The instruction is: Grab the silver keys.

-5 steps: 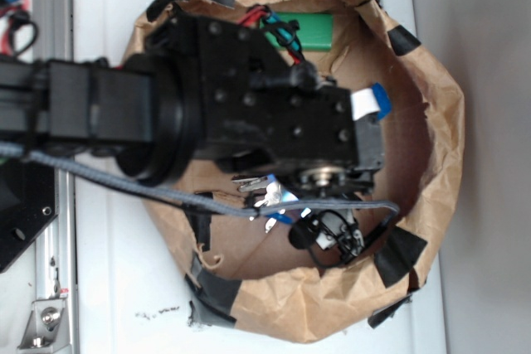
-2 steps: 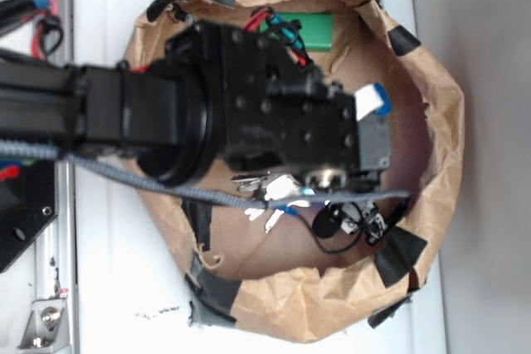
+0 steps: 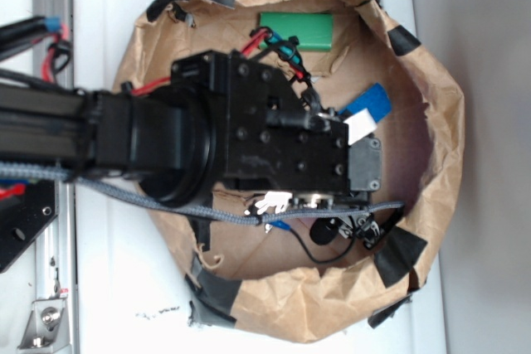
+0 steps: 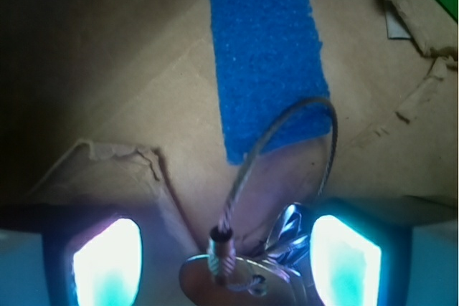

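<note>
The black robot arm reaches in from the left edge of the white counter [image 3: 116,288] and ends over a shallow bowl of crumpled brown paper [image 3: 431,147], whose rim is patched with black tape. The gripper [image 3: 328,205] hangs low over the bowl's floor, near its middle.

In the wrist view the gripper [image 4: 226,259] has its two glowing pads [image 4: 107,263] spread, one at each lower corner of the picture, with the silver keys [image 4: 276,259] between them. The bunch of shiny metal keys lies nearer the right pad; whether that pad touches the keys cannot be told. The left pad stands apart from them. A twisted wire ring [image 4: 287,148] loops up from the bunch and crosses the lower end of a flat blue rectangular tag [image 4: 265,55], which lies on the brown paper floor and runs toward the top edge of the picture.

In the exterior view the silver keys [image 3: 272,202] are hidden by the black gripper body; a white glare shows just below it, with a small piece of blue beside the glare. A green rectangular block [image 3: 296,32] lies near the bowl's upper rim, well apart from the keys. The blue tag shows beyond the gripper body toward the bowl's right rim.
</note>
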